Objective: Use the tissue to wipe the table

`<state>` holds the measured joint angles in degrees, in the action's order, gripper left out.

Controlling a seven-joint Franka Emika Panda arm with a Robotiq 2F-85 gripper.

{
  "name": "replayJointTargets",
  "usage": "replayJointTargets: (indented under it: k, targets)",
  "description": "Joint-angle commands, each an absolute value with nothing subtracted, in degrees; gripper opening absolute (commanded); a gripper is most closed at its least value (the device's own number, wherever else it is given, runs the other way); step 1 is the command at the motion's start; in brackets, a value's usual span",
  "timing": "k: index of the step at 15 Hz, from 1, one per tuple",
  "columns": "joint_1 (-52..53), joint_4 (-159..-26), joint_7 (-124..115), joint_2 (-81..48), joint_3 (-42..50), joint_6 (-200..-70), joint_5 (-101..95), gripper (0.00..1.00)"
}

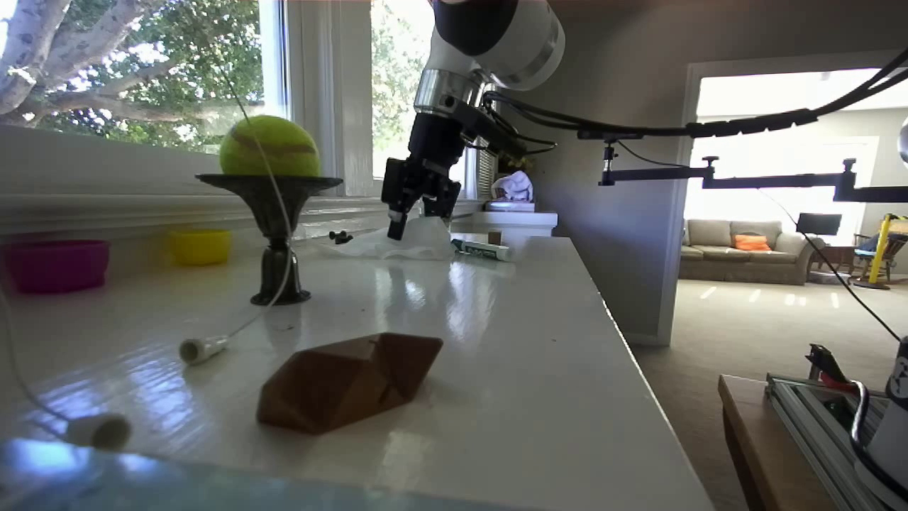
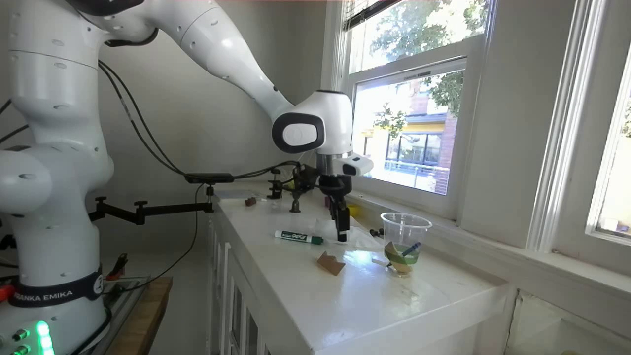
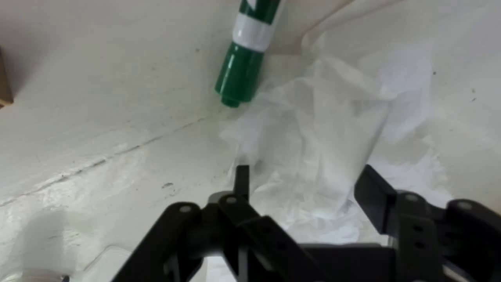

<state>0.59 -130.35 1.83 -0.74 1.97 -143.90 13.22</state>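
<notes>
A crumpled white tissue (image 1: 418, 241) lies on the white table (image 1: 511, 397), near the window side. It also shows in an exterior view (image 2: 364, 239) and fills the middle of the wrist view (image 3: 313, 133). My gripper (image 1: 417, 218) points down at the tissue, low over the table. In the wrist view my gripper (image 3: 303, 176) has its two fingers wide apart, with the raised folds of the tissue between them. I cannot tell whether the fingertips touch the tissue or the table. The gripper (image 2: 341, 235) also shows from the table's far end (image 2: 355, 315).
A green-and-white marker (image 2: 298, 237) lies beside the tissue. A brown piece (image 2: 330, 264) and a clear cup (image 2: 406, 244) with items inside stand nearby. A dark stand (image 1: 273, 213) bears a tennis ball (image 1: 269, 147). A brown faceted object (image 1: 347, 383) and yellow bowl (image 1: 200, 247) are further along.
</notes>
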Motion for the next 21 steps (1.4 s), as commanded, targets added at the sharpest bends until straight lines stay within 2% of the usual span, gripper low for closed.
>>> replayJointTargets:
  k: [1, 2, 3, 8, 11, 21]
  targets:
    - [-0.04, -130.18, 2.36, -0.93, 1.55, -143.88, 13.24, 0.52]
    - [-0.07, -130.20, 2.33, -0.95, 1.57, -144.07, 13.19, 0.56]
    - [-0.08, -130.18, 2.26, -0.94, 1.57, -144.04, 13.13, 0.55]
    - [-0.27, -130.08, 2.42, -1.25, 1.69, -144.15, 13.08, 0.18]
    - [-0.49, -130.03, 2.55, -1.52, 1.76, -144.09, 13.14, 0.01]
    - [4.28, -138.62, 14.17, 11.28, -2.05, -142.37, 17.45, 0.00]
